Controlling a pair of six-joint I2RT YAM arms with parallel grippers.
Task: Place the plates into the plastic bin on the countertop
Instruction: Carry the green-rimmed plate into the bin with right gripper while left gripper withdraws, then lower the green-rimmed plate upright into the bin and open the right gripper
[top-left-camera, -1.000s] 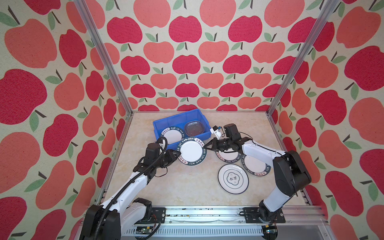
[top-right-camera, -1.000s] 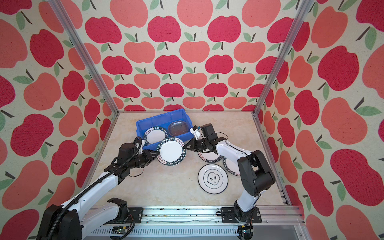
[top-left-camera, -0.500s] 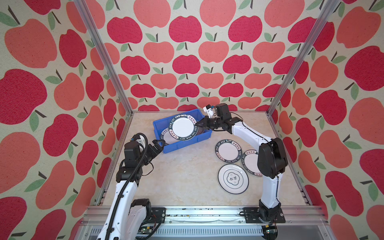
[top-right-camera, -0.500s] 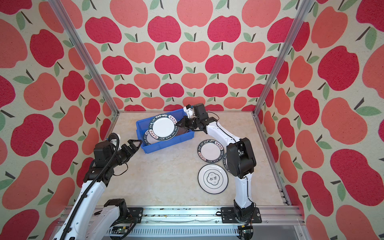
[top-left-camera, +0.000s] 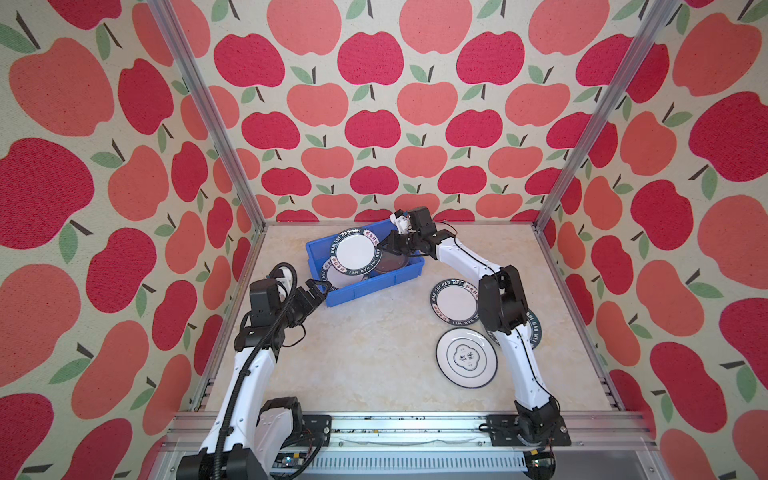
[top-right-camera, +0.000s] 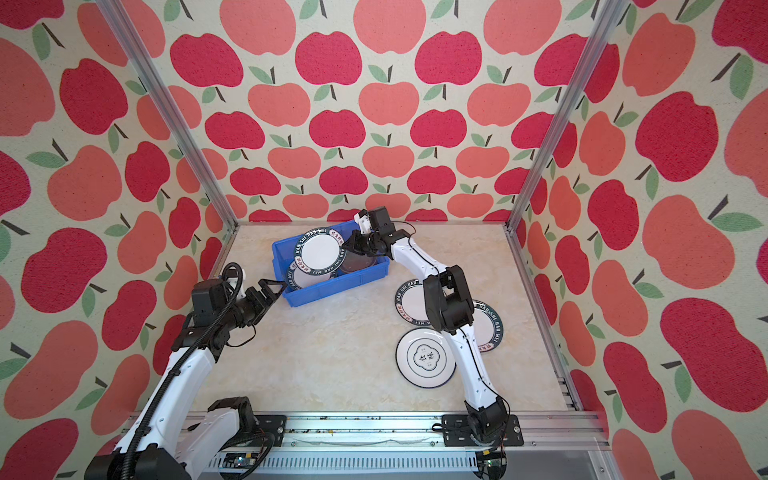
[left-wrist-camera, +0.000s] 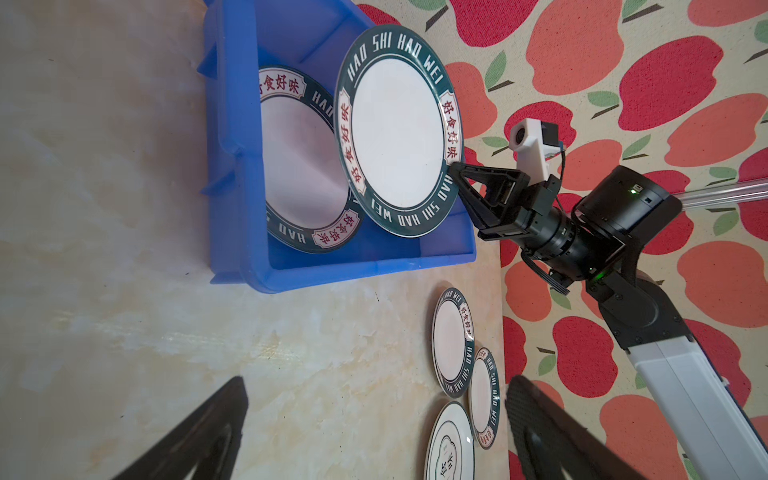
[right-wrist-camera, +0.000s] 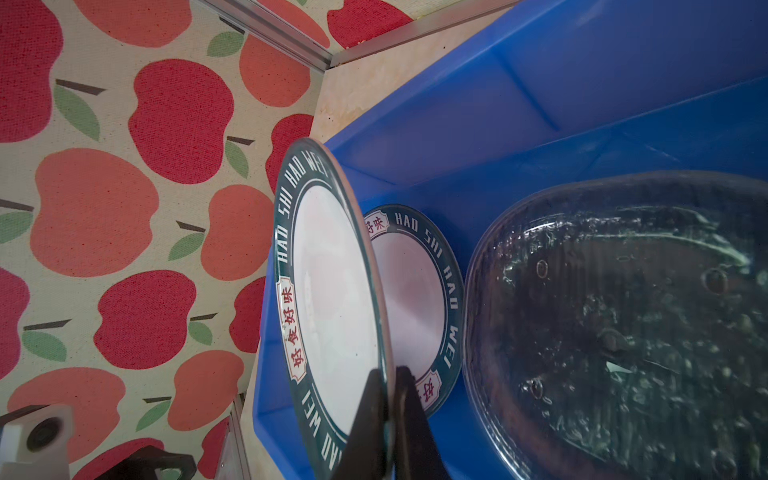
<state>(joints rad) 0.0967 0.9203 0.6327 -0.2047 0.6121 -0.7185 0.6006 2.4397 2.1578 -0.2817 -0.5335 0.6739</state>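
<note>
One lettered plate hangs pinched in right jaws over the bin; left jaws gape empty.

Both top views: high above near edge, facing down toward far wall, wide, whole countertop.
Left wrist view: low at near left, facing right across countertop, bin close.
Right wrist view: very close, over bin, along held plate.
All share bin, held plate.
</note>
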